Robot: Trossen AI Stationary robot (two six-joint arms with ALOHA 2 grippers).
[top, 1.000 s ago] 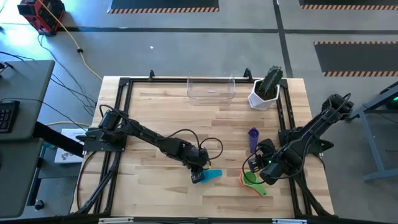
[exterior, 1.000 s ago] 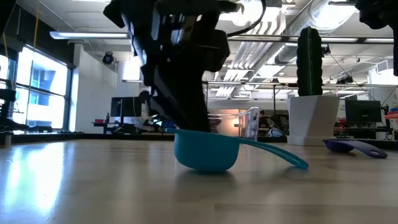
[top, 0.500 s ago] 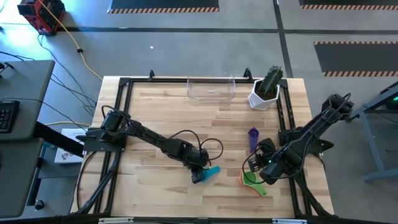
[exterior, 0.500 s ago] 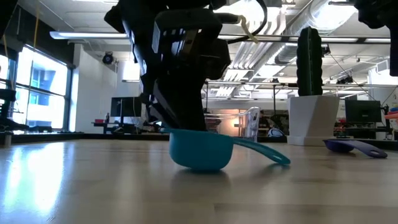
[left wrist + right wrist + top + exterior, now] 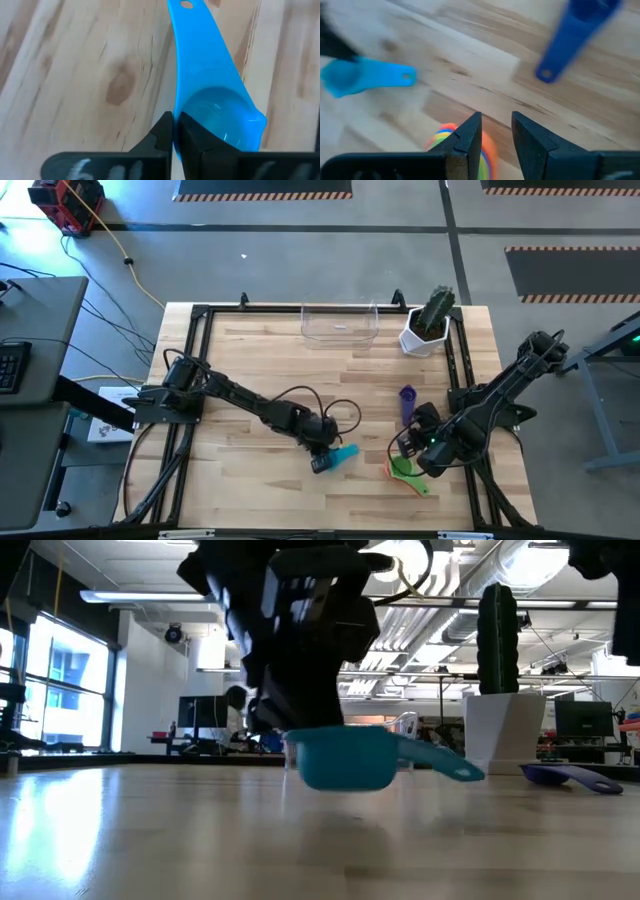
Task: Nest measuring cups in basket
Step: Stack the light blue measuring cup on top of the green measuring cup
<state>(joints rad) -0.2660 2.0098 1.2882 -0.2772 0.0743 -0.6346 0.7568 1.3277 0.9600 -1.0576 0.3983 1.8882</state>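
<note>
A teal measuring cup (image 5: 342, 456) hangs just above the wood at the table's near middle, with my left gripper (image 5: 322, 463) shut on its bowl. Near the right edge my right gripper (image 5: 412, 448) stands open over a nested stack of cups (image 5: 402, 468), green and orange outermost; wood shows between its fingers in the right wrist view. A purple cup (image 5: 405, 402) lies on the table just beyond that stack. The clear basket (image 5: 340, 325) sits at the far edge, holding nothing. My left gripper pinches the teal cup's bowl wall at the rim (image 5: 176, 107), on the side away from the handle's far end, one finger inside the bowl and one outside. The fingers slant down from the table's left. The cup (image 5: 345, 760) hangs about level, clear of the table, its handle (image 5: 192, 30) pointing away from the gripper.
A white pot with a green cactus (image 5: 428, 330) stands at the far right, beside the basket. A black frame rail (image 5: 455, 370) runs along the table's edges. Bare wood lies between the teal cup and the basket.
My left gripper has shut on the teal cup's rim. The cup first slid a little toward the table's left, then came up off the wood; it had been resting on its bowl and now hangs just clear. My right gripper kept its place.
</note>
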